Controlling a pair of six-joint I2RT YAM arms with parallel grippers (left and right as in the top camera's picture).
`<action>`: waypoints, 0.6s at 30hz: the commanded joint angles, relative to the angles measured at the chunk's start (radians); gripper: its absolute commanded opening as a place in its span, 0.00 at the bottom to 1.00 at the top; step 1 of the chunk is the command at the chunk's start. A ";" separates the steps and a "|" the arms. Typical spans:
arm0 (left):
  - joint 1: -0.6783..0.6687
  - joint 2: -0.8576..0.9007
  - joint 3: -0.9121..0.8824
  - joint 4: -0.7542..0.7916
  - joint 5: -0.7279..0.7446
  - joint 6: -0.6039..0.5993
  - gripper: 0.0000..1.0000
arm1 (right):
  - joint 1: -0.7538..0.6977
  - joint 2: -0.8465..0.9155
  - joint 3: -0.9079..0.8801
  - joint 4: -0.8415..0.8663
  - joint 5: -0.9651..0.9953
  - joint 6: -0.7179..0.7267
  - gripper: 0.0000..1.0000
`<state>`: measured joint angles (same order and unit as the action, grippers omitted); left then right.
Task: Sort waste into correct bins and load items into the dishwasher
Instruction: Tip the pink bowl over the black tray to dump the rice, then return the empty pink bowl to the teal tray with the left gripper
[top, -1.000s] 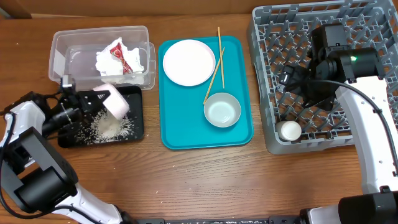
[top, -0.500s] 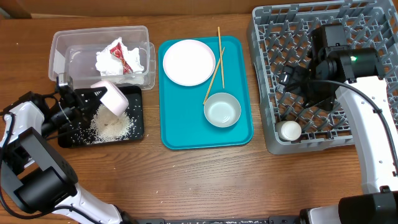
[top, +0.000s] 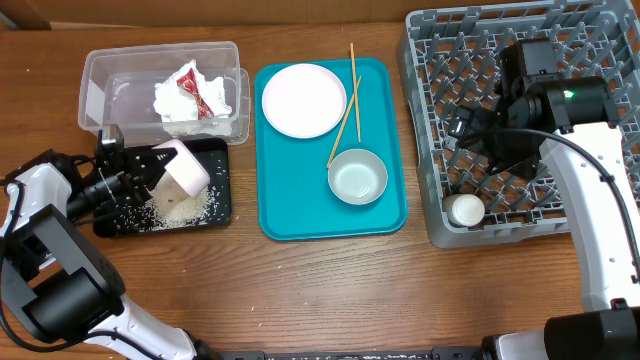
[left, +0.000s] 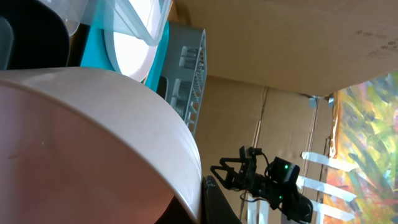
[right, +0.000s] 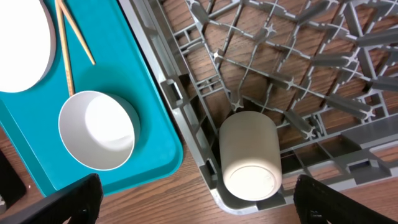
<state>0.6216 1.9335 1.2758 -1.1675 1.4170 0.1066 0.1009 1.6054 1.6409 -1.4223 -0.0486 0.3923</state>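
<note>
My left gripper (top: 150, 166) is shut on the rim of a small white bowl (top: 184, 168), held tilted on its side over the black tray (top: 219, 158). The bowl fills the lower left of the left wrist view (left: 93, 137). Loose rice (top: 180, 205) lies on the tray under it. The clear tub (top: 100, 90) holds the crumpled napkin (top: 178, 108) and the red-and-silver wrapper (top: 205, 95). My right gripper (right: 205, 202) is open and empty above the grey dish rack (top: 600, 40). A white cup (right: 249, 155) stands upside down in the rack's front left corner.
A teal serving tray (top: 300, 210) in the middle carries the round plate (top: 303, 100), two chopsticks (top: 347, 110) and another white bowl (top: 357, 177). That bowl also shows in the right wrist view (right: 96, 130). Bare wooden table lies along the front.
My left gripper has shifted the tilted bowl slightly left and back right over the black tray. The right arm has not moved.
</note>
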 joint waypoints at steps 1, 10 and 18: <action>-0.001 -0.030 -0.004 -0.002 -0.008 0.014 0.04 | 0.008 -0.018 0.015 0.002 -0.006 0.000 1.00; -0.032 -0.032 0.011 0.024 -0.259 0.141 0.04 | 0.008 -0.018 0.015 -0.001 -0.006 0.000 1.00; -0.156 -0.033 0.117 -0.023 -0.361 0.164 0.04 | 0.008 -0.018 0.015 -0.003 -0.010 0.000 1.00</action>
<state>0.5270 1.9335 1.3014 -1.1671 1.1385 0.2256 0.1009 1.6054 1.6409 -1.4254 -0.0490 0.3920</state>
